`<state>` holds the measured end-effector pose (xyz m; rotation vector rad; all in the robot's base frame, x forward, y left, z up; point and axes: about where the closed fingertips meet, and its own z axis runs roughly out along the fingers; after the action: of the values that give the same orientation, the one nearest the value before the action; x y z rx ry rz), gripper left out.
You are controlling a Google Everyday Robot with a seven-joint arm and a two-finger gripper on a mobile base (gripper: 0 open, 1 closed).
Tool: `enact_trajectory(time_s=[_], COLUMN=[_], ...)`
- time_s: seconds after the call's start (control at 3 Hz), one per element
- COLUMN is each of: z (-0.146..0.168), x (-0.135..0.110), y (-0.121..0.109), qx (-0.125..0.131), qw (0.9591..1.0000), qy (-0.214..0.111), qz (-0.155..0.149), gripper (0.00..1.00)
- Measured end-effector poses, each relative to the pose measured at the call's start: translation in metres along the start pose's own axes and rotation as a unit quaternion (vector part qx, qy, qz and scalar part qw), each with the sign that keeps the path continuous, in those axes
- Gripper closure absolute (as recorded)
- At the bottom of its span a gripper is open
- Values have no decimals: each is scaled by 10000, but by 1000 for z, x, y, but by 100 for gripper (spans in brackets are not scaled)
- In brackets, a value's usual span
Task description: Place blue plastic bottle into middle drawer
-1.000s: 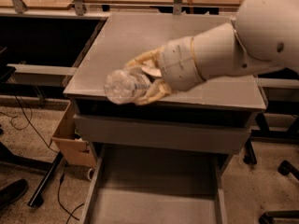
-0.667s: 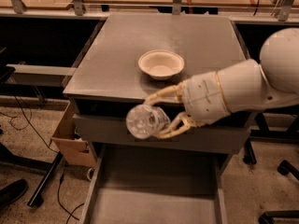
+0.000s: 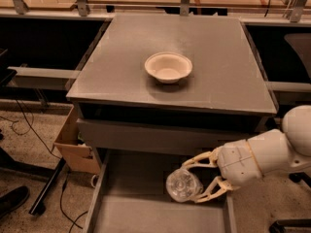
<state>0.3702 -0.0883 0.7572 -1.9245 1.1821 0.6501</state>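
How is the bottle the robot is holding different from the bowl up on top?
The blue plastic bottle is clear; the bowl is cream and solid. The bottle is held in the gripper, low over the open middle drawer; the bowl sits free on the cabinet top. The bottle lies sideways, one end facing the camera; the bowl stands upright, open side up. Both look round from here.

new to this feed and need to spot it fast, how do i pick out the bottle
Start at the grey cabinet with the cream bowl on top, then drop to the open drawer pulled out below it. At its right side as pictured, the tool grips the bottle: clear plastic, round end toward the camera, unlike the opaque bowl.
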Motion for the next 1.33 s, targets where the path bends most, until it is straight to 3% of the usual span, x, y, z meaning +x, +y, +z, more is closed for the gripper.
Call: enact_trajectory(time_s=[0.33, 0.67, 1.0, 1.33], z=[76, 75, 93, 143], x=[74, 73, 82, 96], y=[35, 35, 36, 31], qx=[-478, -481, -451, -151], qw=[9941, 9942, 9929, 9864], qy=[-143, -136, -446, -1172], qz=[962, 948, 1010, 1139], gripper=[100, 100, 100, 100])
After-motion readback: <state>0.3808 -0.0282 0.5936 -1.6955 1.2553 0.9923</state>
